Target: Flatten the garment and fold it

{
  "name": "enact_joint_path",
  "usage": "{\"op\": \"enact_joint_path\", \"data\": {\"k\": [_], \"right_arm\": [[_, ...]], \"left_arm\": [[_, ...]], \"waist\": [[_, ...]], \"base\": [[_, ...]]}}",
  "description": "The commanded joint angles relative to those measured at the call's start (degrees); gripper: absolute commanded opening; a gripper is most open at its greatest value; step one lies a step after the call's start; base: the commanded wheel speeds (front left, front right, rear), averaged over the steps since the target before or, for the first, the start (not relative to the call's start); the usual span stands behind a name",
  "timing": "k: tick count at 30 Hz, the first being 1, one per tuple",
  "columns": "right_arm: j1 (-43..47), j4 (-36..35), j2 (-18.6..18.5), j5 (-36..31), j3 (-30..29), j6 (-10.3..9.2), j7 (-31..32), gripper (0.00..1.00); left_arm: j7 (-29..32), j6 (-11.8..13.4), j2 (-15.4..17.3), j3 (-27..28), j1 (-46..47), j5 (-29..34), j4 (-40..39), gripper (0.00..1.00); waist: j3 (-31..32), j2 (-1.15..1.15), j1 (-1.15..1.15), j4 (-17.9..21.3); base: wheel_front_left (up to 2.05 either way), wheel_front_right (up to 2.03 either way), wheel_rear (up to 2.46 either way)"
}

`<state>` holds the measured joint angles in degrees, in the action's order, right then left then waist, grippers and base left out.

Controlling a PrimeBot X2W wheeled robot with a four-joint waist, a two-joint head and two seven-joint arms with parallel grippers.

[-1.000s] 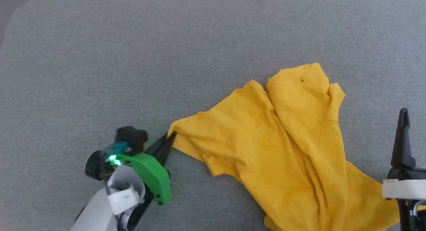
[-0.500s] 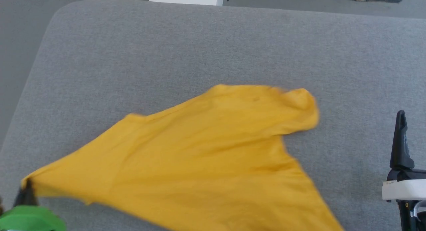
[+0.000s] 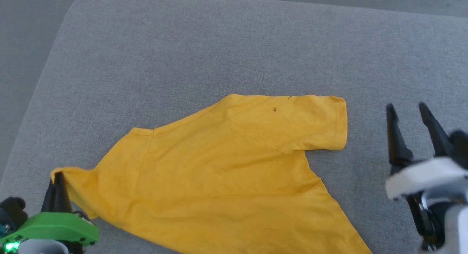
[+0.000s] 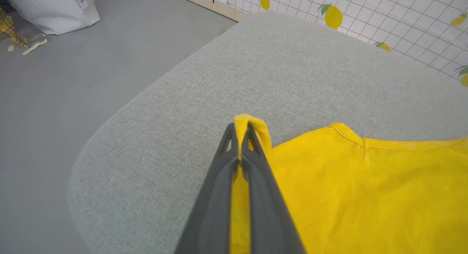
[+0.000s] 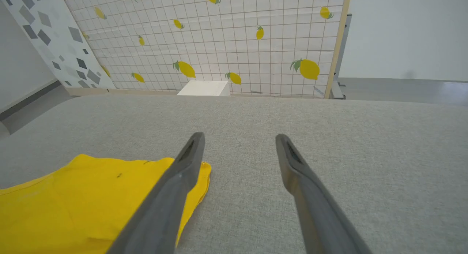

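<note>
The garment (image 3: 219,166) is a yellow-orange T-shirt spread plain side up over the grey padded table (image 3: 182,45). One sleeve (image 3: 314,122) points right. My left gripper (image 3: 57,179) at the lower left is shut on a bunched corner of the garment (image 4: 252,126), the cloth pinched between its dark fingers (image 4: 223,173). My right gripper (image 3: 406,109) stands open to the right of the sleeve, above bare table. In the right wrist view the garment (image 5: 73,202) lies left of that gripper (image 5: 239,138), its left finger (image 5: 182,173) overlapping the sleeve's edge.
The table's rounded left corner (image 4: 84,162) lies close to my left gripper, with grey floor (image 4: 73,82) beyond. A white bag (image 4: 51,8) sits on the floor. A lemon-print wall (image 5: 219,45) and a white box (image 5: 203,88) stand behind the table.
My left gripper has dragged the garment's corner leftward and the crumpled garment has spread out flat. The head camera has shifted. My right gripper now shows both fingers apart, higher in view.
</note>
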<state>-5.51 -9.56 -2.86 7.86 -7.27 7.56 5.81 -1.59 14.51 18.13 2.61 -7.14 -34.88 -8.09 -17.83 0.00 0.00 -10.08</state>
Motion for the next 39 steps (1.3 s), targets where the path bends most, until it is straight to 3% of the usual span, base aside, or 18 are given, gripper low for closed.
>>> {"op": "enact_joint_path", "data": {"k": [1, 6, 10, 16, 25, 26, 27, 29, 39], "right_arm": [[-2.43, 0.23, -0.02, -1.54, 1.04, -0.08, 3.53, 1.0], [-8.86, 2.33, -0.02, -5.97, 4.41, -0.08, 18.34, 1.0], [-12.15, 3.96, -0.49, -8.58, 6.23, -0.08, 25.27, 1.0], [-14.37, 6.89, -1.18, -11.0, 6.01, -0.08, 31.79, 1.0], [-15.93, 9.97, -1.27, -10.61, 6.02, -0.08, 35.56, 0.98], [-16.01, 10.32, -1.33, -10.61, 5.99, -0.08, 35.94, 0.58], [-16.1, 10.52, -1.3, -10.52, 5.8, -0.08, 36.13, 0.44], [-16.36, 10.77, -1.21, -10.25, 5.47, -0.08, 35.91, 0.0], [-18.51, 9.99, -0.76, -8.71, 4.2, -0.08, 29.01, 0.0]], "left_arm": [[-0.25, -0.5, -0.14, -0.46, 1.33, -0.64, -0.42, 0.0], [-0.11, -1.19, -0.46, -1.91, 3.02, -0.66, -1.5, 0.0], [-0.45, -1.65, -0.82, -2.62, 3.69, -0.8, -1.65, 0.0], [-0.94, -2.18, -1.61, -3.6, 4.53, -1.2, -0.93, 0.0], [-1.4, -2.84, -2.27, -4.68, 5.93, -1.6, 0.25, 0.0], [-1.41, -2.89, -2.3, -4.79, 6.11, -1.63, 0.42, 0.0], [-1.42, -2.91, -2.33, -4.86, 6.24, -1.66, 0.55, 0.0], [-1.46, -2.93, -2.4, -4.99, 6.51, -1.71, 0.81, 0.0], [-2.01, -3.68, -1.43, -5.43, 8.45, -1.14, 0.21, 0.0]], "waist": [[-0.68, 0.0, 0.0, -0.11], [-2.35, 0.0, 0.0, -1.18], [-3.43, 0.0, 0.0, -2.38], [-4.76, 0.0, 0.0, -4.33], [-6.32, 0.0, 0.0, -5.7], [-6.43, 0.0, 0.0, -5.76], [-6.5, 0.0, 0.0, -5.78], [-6.57, 0.0, 0.0, -5.78], [-3.68, 0.0, 0.0, -4.21]], "base": [[0.0, 0.0, 0.0], [0.0, 0.0, 0.0], [0.0, 0.0, 0.0], [0.0, 0.0, 0.0], [0.0, 0.0, 0.0], [0.0, 0.0, 0.0], [0.0, 0.0, 0.0], [0.0, 0.0, 0.0], [0.0, 0.0, 0.0]]}}
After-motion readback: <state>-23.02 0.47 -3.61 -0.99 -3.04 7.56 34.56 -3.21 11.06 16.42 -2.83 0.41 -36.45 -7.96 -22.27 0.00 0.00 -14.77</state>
